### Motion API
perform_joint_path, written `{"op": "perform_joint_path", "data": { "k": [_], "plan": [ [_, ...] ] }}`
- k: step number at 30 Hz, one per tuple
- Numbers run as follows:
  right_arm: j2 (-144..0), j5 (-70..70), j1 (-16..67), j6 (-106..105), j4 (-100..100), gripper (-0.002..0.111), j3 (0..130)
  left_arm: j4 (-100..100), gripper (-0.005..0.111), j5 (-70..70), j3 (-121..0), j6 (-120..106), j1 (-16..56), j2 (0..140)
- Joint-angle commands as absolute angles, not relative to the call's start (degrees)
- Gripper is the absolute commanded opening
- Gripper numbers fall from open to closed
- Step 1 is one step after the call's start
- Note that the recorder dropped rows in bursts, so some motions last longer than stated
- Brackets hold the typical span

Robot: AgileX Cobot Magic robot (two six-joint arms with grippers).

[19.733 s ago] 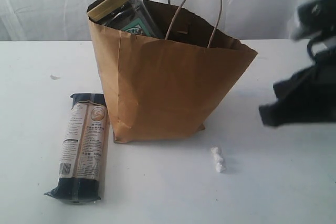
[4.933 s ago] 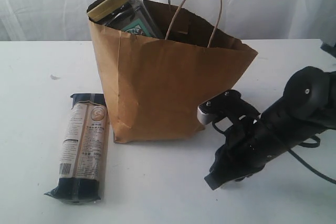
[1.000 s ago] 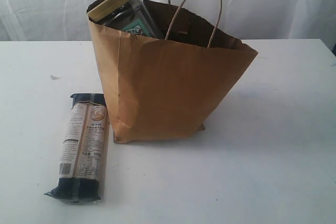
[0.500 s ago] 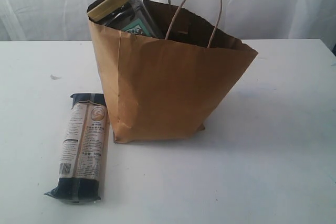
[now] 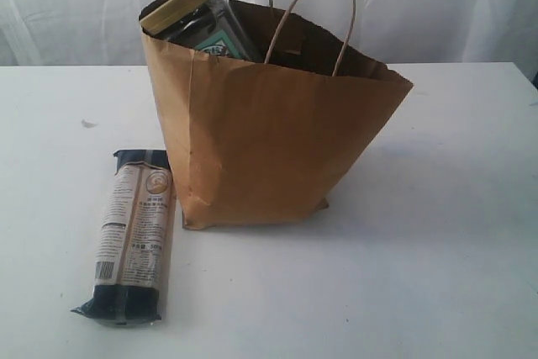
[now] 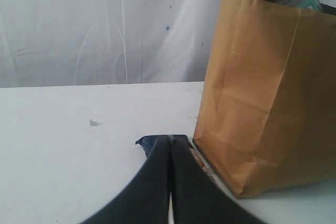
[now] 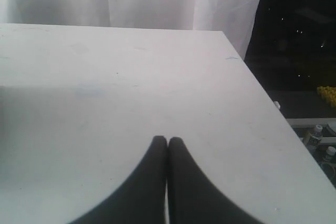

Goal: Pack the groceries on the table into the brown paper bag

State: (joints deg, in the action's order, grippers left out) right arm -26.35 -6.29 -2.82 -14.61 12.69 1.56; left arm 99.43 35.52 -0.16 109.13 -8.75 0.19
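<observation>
Standing on the desk (image 5: pixel 437 275), the brown paper bag (image 5: pixel 269 149) was left unmoved, the long packet (image 5: pixel 134 233) beside it. The right end effector (image 7: pixel 167 142) was taken away; it and the left end effector (image 6: pixel 169 145) were closed.

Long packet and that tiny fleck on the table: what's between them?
Nothing; in the exterior view only bare white table separates the long dark-blue packet from the small fleck.
</observation>
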Motion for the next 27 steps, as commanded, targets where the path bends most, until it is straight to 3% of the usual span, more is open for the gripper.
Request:
{"op": "perform_joint_path", "data": {
  "k": [1,7,12,16,18,27],
  "plan": [
    [-27.18,-6.80,0.54,-14.79,12.85,0.000,1.17,99.95,0.000,36.79,0.00,109.17,-9.05,0.00],
    [-19.33,-7.22,0.65,-14.79,13.28,0.000,0.00,99.95,0.000,36.63,0.00,109.17,-8.95,0.00],
    [-2.79,5.91,0.65,-14.79,12.46,0.000,0.00,99.95,0.000,36.32,0.00,109.17,-8.95,0.00],
    [0.00,11.04,0.48,-14.79,-13.34,0.000,0.00,99.95,0.000,36.45,0.00,109.17,-8.95,0.00],
    [0.00,13.29,0.48,-14.79,-16.40,0.000,0.00,99.95,0.000,36.45,0.00,109.17,-8.95,0.00],
    [0.00,19.44,0.48,-14.66,8.03,0.000,0.00,99.95,0.000,36.45,0.00,109.17,-8.95,0.00]
  ]
}}
